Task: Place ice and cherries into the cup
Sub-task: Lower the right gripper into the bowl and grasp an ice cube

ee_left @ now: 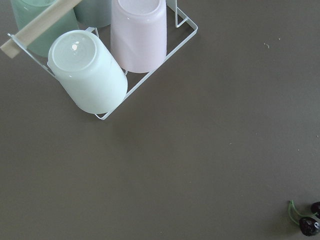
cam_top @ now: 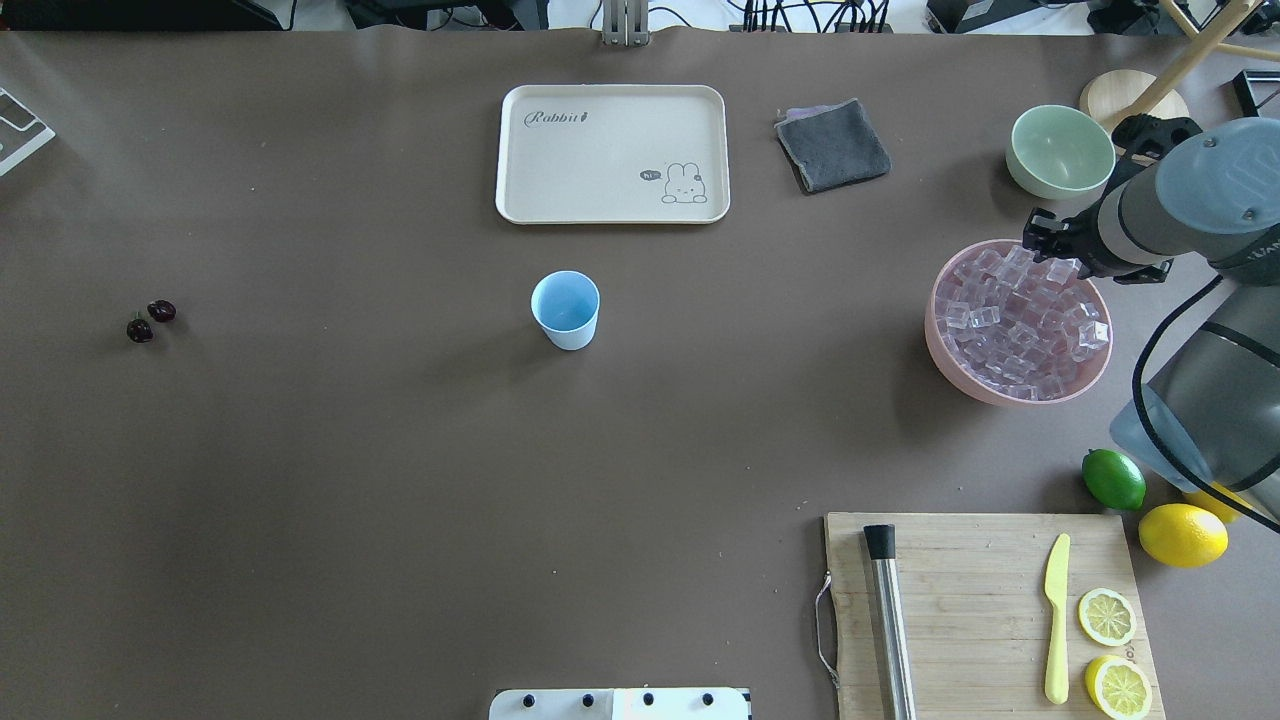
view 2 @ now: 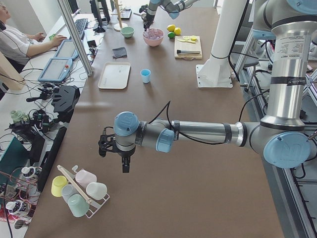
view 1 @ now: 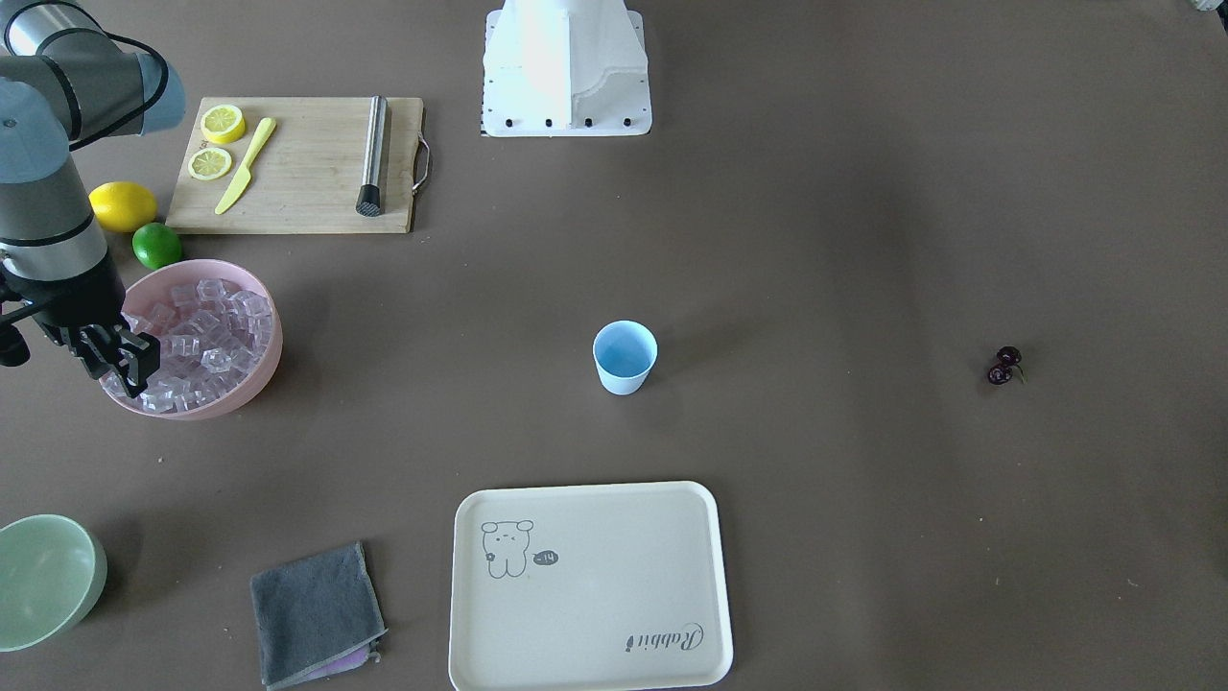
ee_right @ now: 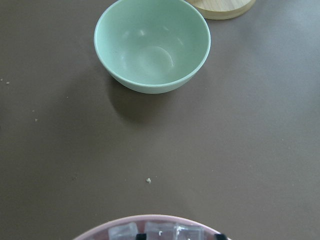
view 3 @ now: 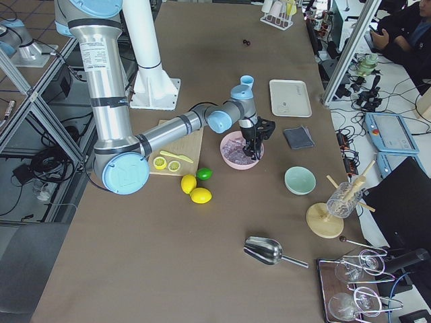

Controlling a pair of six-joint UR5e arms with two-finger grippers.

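Note:
The light-blue cup [view 1: 625, 357] stands upright and empty at the table's middle; it also shows in the overhead view [cam_top: 566, 310]. The ice [view 1: 197, 341] fills a pink bowl [view 1: 261, 376]. My right gripper [view 1: 128, 372] is over that bowl's edge, just above the ice [cam_top: 1020, 320], jaws apart and empty. The two dark cherries [view 1: 1003, 366] lie alone on the table at my far left [cam_top: 150, 320], and at the corner of the left wrist view [ee_left: 307, 224]. My left gripper [view 2: 125, 166] hangs beyond them; I cannot tell whether it is open or shut.
A pale green bowl [cam_top: 1060, 150], a grey cloth [cam_top: 833, 145] and a cream tray [cam_top: 612, 152] lie beyond the cup. A cutting board [cam_top: 985, 610] holds lemon slices, a knife and a metal muddler. A lime [cam_top: 1113, 479] and a lemon [cam_top: 1183, 534] lie beside it. A cup rack [ee_left: 115, 55] stands near my left gripper.

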